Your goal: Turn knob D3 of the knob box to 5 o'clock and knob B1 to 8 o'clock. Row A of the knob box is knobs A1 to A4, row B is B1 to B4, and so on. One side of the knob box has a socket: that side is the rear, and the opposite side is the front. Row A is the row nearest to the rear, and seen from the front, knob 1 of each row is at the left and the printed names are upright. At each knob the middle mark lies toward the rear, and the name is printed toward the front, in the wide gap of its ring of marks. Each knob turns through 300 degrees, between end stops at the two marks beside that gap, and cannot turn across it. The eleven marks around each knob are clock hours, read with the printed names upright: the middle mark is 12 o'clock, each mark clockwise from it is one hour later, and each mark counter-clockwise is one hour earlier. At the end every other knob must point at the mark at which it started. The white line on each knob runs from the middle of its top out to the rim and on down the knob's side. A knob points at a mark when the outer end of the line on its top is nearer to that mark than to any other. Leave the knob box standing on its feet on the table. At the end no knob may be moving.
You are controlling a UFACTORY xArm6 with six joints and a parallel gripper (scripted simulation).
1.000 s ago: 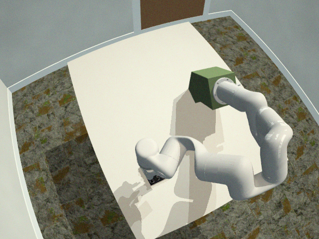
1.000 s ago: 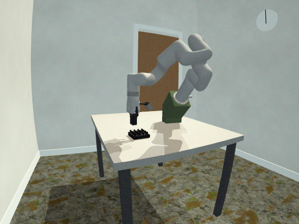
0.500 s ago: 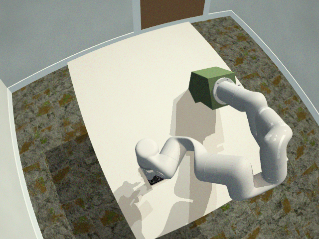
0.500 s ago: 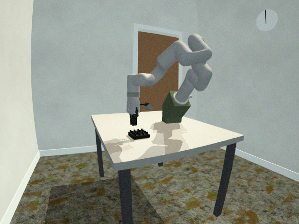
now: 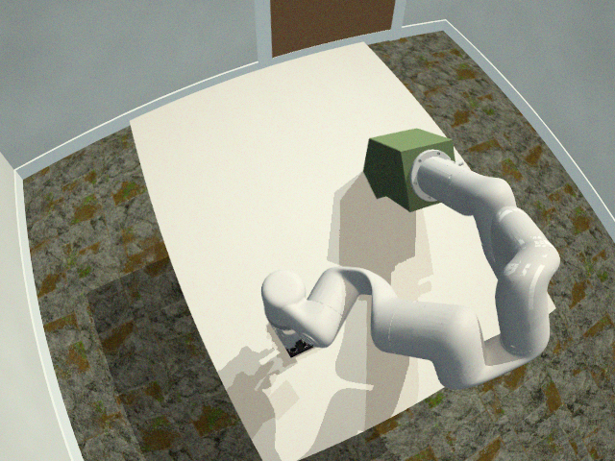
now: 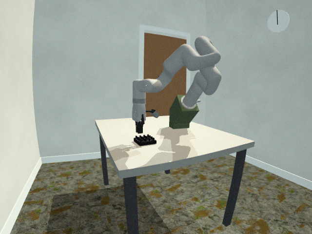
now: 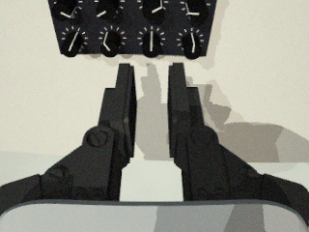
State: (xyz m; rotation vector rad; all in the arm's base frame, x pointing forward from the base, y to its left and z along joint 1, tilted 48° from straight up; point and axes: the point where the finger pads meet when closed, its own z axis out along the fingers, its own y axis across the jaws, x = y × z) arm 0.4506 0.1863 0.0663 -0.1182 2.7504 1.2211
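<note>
Grey-blue walls surround a cream rectangular tabletop point(image 5: 238, 163) point(image 6: 201, 136). Overhead, the white jointed arm point(image 5: 422, 327) point(image 6: 173, 63) mostly hides the black knob-studded box point(image 5: 302, 351) point(image 6: 145, 142) point(image 7: 132, 28); the exterior view shows it on the tabletop, below the black two-fingered pincer point(image 6: 139, 126) point(image 7: 152, 83). Only the wrist view shows white knob lines and the pincer partly open, grasping nothing.

Green base point(image 5: 384, 171) point(image 6: 182, 118) — floor point(image 5: 74, 257) point(image 6: 83, 211) mottled grey, orange.

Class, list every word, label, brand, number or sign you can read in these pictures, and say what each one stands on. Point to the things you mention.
No text can be read.
Knob box point(image 6: 145, 143) point(image 7: 132, 47): any printed knob names are too small or blurred to read; only white lines and marks show.
Wall clock point(image 6: 278, 21): no numbers readable, just a dark hand.
Robot arm point(image 5: 422, 322) point(image 6: 173, 59): no readable brand.
</note>
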